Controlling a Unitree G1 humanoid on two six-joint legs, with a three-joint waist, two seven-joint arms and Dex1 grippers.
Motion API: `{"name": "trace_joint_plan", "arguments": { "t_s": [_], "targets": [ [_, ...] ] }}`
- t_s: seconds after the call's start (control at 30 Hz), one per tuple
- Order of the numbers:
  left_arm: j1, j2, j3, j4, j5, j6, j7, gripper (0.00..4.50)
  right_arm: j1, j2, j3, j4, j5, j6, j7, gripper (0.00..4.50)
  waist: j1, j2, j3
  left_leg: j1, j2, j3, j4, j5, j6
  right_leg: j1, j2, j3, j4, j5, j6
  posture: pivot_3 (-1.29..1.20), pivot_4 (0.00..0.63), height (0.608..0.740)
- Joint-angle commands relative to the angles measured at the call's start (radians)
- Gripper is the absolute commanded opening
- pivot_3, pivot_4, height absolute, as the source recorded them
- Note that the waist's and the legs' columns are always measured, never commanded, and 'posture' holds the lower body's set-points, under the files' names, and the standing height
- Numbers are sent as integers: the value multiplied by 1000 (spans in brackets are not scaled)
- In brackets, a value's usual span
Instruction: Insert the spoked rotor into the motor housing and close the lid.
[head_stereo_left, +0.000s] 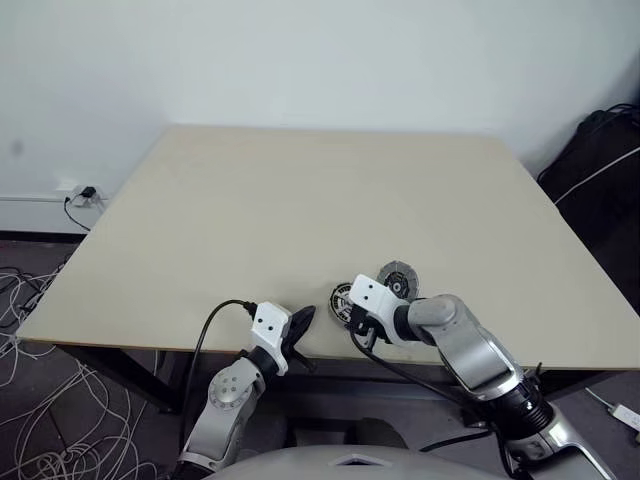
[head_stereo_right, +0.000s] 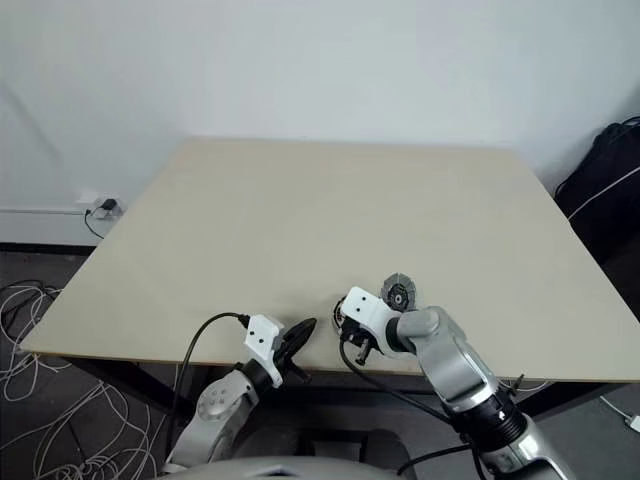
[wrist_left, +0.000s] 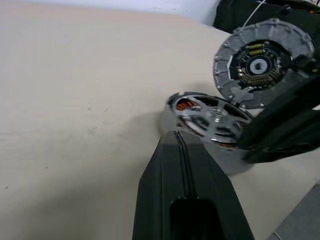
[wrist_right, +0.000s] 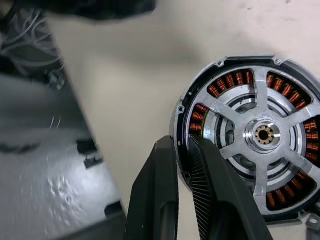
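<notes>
1. Near the 6 o'clock edge of the table (head_stereo_left: 300, 200): motor housing (wrist_right: 200, 116), copper windings showing, with the spoked rotor (wrist_right: 263, 134) sitting inside it, hub centred. Insertion looks done; closing the lid is what remains.
2. Lid (wrist_left: 260, 62), a grey disc with a board inside, stands tilted at about 2 o'clock of the housing, inner face toward the robot. What props it up can't be made out.
3. Right gripper (wrist_right: 182, 142): fingers nearly together, astride the housing rim. Reads as a pinch on the rim, not on the lid.
4. Left gripper (head_stereo_left: 303, 320): clenched, empty, at 8 o'clock of the housing, tip just beside its wall. Contact can't be confirmed.
5. To do the step well:
   - keep the housing pinned so it doesn't skate off the near edge;
   - tip the lid down flat and concentric over the hub;
   - clear the fingers off the rim before it seats, or it will sit cocked;
   - press evenly, not on one side.
</notes>
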Motion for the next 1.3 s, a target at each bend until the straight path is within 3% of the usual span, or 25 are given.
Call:
{"name": "trace_joint_plan", "arguments": {
  "t_s": [0.03, 0.23, 0.5, 0.73, 0.83, 1.03, 1.3],
  "targets": [
    [-18, -17, -12, -30, 6, -6, 5, 0, -58, 45, -61, 15, 8, 46, -103, 118, -1, 0, 0, 0, 0, 0, 0, 0, 0, 0, 0, 0, 0, 0, 0, 0, 0, 740],
    [-37, -46, -35, -60, 26, 40, 43, 0, -99, 120, -115, 69, 42, 101, -219, 117, -1, 0, 0, 0, -1, 0, 0, 0, 0, 0, 0, 0, 0, 0, 1, 0, 0, 740],
    [-72, -74, -45, -41, 40, 65, 74, 0, -120, 108, -88, 38, 94, 101, -242, 2685, -7, 3, -2, 0, -1, 0, 0, 0, 0, -1, 0, 0, 0, 1, 1, 0, 0, 740],
    [-81, -56, -22, -14, 22, 54, 52, 0, -148, 192, -173, -11, 172, 6, -294, 2685, -13, 3, -2, 0, -1, 0, 0, 0, 0, -1, 0, 0, 0, 1, 1, 0, 0, 740],
    [-81, -35, 2, 26, 5, 23, 23, 0, -165, 274, -263, 0, 192, -84, -392, 2092, -15, 4, -3, 0, -1, 0, 0, 0, 0, -1, 1, 0, 0, 1, 1, 0, 0, 740],
    [-81, -10, 40, 104, -16, -45, -31, 0, -167, 287, -325, 58, 99, -216, -602, 122, -14, 4, -3, 0, -1, 0, -1, 0, -1, -1, 1, 0, 0, 1, 2, 0, 0, 740],
    [-56, -6, 40, 58, -13, -33, -41, 0, -32, 272, -390, 42, -73, -310, -881, 21, -15, 9, -6, 0, -1, 0, -4, 1, -2, -3, 1, 1, 0, 0, 0, 0, 0, 740]
  ]
}}
